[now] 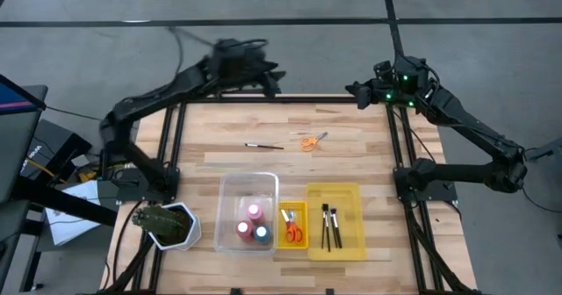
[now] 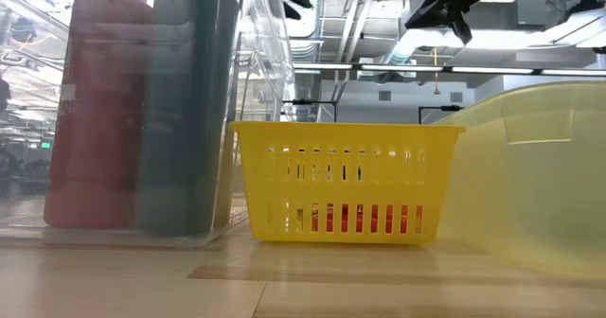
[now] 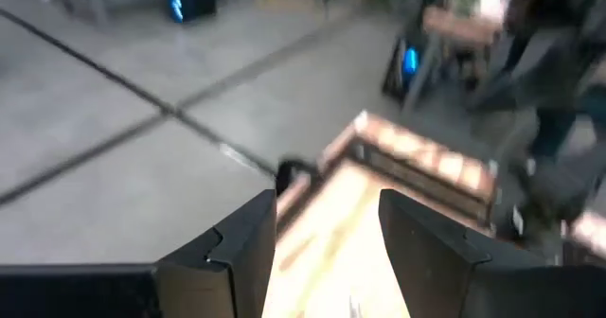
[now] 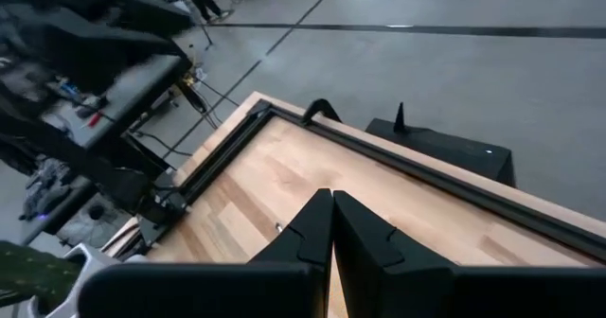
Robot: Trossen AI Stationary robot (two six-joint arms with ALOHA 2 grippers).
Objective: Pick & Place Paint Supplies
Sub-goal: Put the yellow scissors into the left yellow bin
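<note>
A thin dark paintbrush [image 1: 263,146] and orange-handled scissors [image 1: 310,141] lie flat on the far half of the wooden table [image 1: 369,154]. Pink [image 1: 254,212], red [image 1: 243,229] and blue [image 1: 261,233] paint bottles stand in the clear bin [image 1: 230,190]. Red-handled scissors [image 1: 292,232] lie in the small yellow basket [image 1: 292,209]. Two brushes [image 1: 330,226] lie in the yellow bin [image 1: 351,198]. My left gripper [image 1: 272,77] [image 3: 327,204] hangs open and empty above the table's far edge. My right gripper [image 1: 351,90] [image 4: 332,197] is shut, raised over the far right corner.
A green plant in a white pot [image 1: 167,225] stands at the near left corner. The three containers sit in a row along the near edge. In the low view the yellow basket [image 2: 346,181] stands between the clear bin [image 2: 142,110] and the yellow bin [image 2: 540,185].
</note>
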